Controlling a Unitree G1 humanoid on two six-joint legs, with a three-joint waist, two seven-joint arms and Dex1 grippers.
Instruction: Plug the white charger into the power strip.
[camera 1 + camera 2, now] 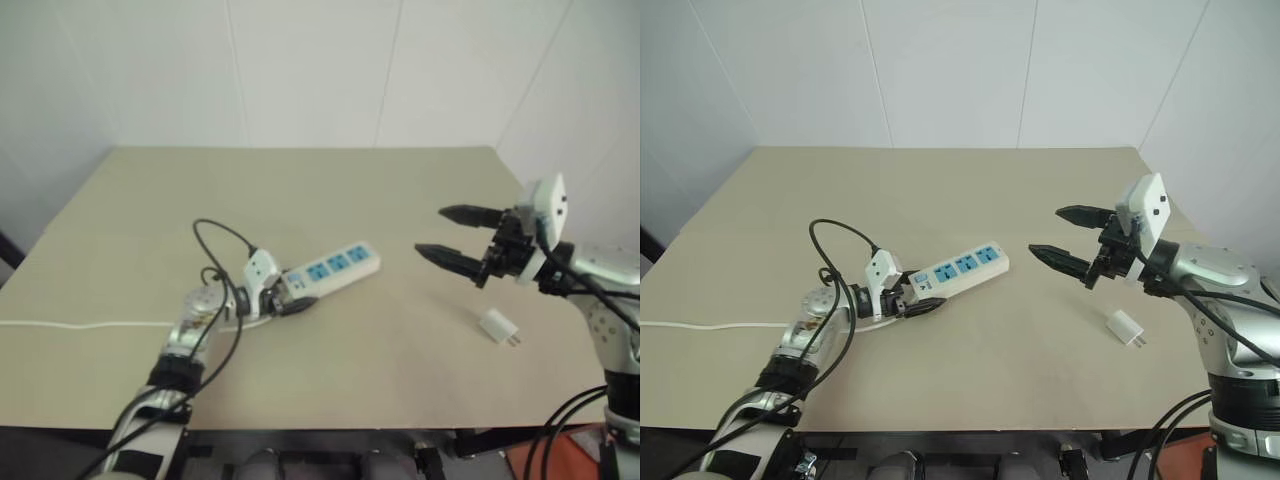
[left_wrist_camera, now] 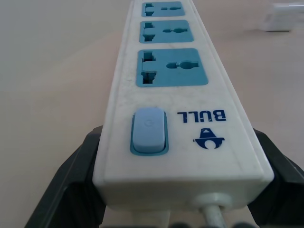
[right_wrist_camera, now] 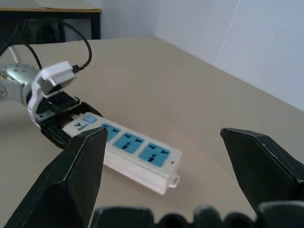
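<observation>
The small white cube-shaped charger [image 1: 1125, 327] lies alone on the beige bench [image 1: 970, 200], near its right edge, well apart from the long flat white power strip with three blue socket panels [image 1: 958, 270]. Its two short prongs are too small to make out clearly in the head views; they seem to point toward the bench's near right corner. In the left wrist view only a cut-off white corner of it shows at the frame's edge.

The power strip is held at a slant a little above the middle of the bench. Its switch end, with a pale blue rocker switch [image 2: 149, 130] and a blue printed logo, sits between the two black fingers of the left tool [image 1: 912, 300], which is pinched onto the strip's sides. The thin white cord [image 1: 700, 324] leaves the strip at this end, between the fingers; the cord then runs along the bench and off its left edge.

The right tool [image 1: 1060, 237] hangs above the bench to the right of the strip and above the charger, its two black fingers spread wide and holding nothing.

The bench top is plain, matte and beige. Behind it rise white panelled walls meeting in a corner at the right. A dark-framed table stands in the background of the right wrist view.
</observation>
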